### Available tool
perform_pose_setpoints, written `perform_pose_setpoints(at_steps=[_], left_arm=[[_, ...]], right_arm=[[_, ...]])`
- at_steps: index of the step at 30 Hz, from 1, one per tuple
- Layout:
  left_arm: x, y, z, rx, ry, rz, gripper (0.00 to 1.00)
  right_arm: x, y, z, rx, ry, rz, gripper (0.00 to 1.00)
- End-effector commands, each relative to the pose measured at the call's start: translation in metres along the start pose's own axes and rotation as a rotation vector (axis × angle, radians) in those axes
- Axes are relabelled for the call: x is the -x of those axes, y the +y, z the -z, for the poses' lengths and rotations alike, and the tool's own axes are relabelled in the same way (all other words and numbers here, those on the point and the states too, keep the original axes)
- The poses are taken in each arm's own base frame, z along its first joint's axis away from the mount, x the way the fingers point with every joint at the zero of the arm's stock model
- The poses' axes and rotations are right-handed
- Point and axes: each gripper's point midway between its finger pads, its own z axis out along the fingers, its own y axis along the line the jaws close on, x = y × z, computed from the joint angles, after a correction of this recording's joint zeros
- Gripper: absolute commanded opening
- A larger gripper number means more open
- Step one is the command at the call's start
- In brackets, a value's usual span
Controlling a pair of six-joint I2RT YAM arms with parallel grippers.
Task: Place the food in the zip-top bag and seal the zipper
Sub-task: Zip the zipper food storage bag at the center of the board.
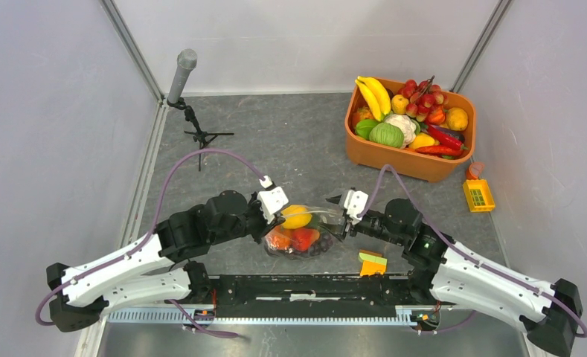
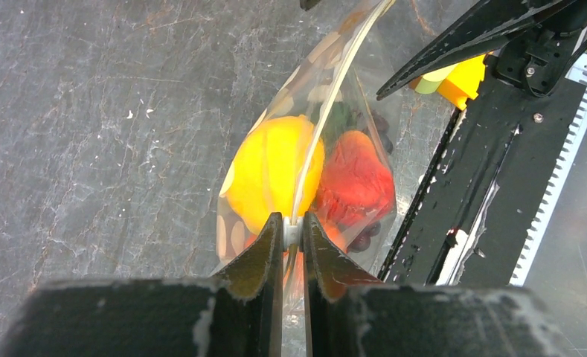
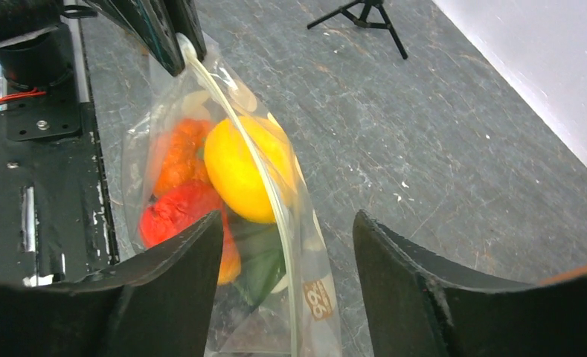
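The clear dotted zip-top bag (image 1: pixel 303 230) sits on the grey table between my two grippers. It holds a yellow fruit (image 1: pixel 296 216), a red one (image 1: pixel 303 239), an orange one (image 1: pixel 279 239) and dark pieces. My left gripper (image 2: pixel 293 227) is shut on the white zipper (image 2: pixel 327 111) at the bag's left end. The bag's zipper (image 3: pixel 242 141) runs up toward the left fingers in the right wrist view. My right gripper (image 3: pixel 286 230) is open, its jaws straddling the bag's (image 3: pixel 201 186) right end without pinching it. The yellow fruit (image 2: pixel 271 171) and the red one (image 2: pixel 353 182) show through the plastic.
An orange tub (image 1: pixel 394 156) full of toy fruit and vegetables stands at the back right. A microphone on a small tripod (image 1: pixel 190 111) stands at the back left. A yellow crate (image 1: pixel 478 195) and an orange-green block (image 1: pixel 372 262) lie on the right. The black rail (image 1: pixel 312 286) runs along the near edge.
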Motion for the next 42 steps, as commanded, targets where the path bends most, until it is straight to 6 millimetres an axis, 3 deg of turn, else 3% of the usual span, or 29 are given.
perform_pose_setpoints(at_steps=[1, 9, 13, 18, 23, 31, 42], left_arm=[[0.012, -0.002, 0.001, -0.005, -0.054, 0.029, 0.03], [0.02, 0.0, 0.0, 0.005, -0.077, 0.04, 0.03], [0.02, 0.002, -0.005, 0.021, -0.1, 0.042, 0.02], [0.018, 0.0, -0.006, 0.013, -0.116, 0.084, 0.02], [0.022, -0.006, -0.006, -0.019, -0.149, 0.094, 0.02], [0.01, -0.008, -0.015, -0.019, -0.098, 0.098, 0.02], [0.018, -0.009, -0.01, -0.024, -0.122, 0.114, 0.02]], right_arm=[[0.037, 0.004, -0.001, 0.071, -0.038, 0.034, 0.71], [0.046, -0.001, 0.0, 0.078, 0.013, 0.063, 0.73], [0.053, -0.013, 0.006, -0.006, -0.029, 0.041, 0.73], [0.068, -0.015, 0.018, -0.041, -0.133, 0.046, 0.75], [0.075, -0.014, 0.017, -0.009, -0.11, 0.076, 0.77], [0.064, -0.005, 0.009, 0.062, -0.024, 0.076, 0.77], [0.053, 0.012, -0.004, 0.183, 0.029, 0.084, 0.79]])
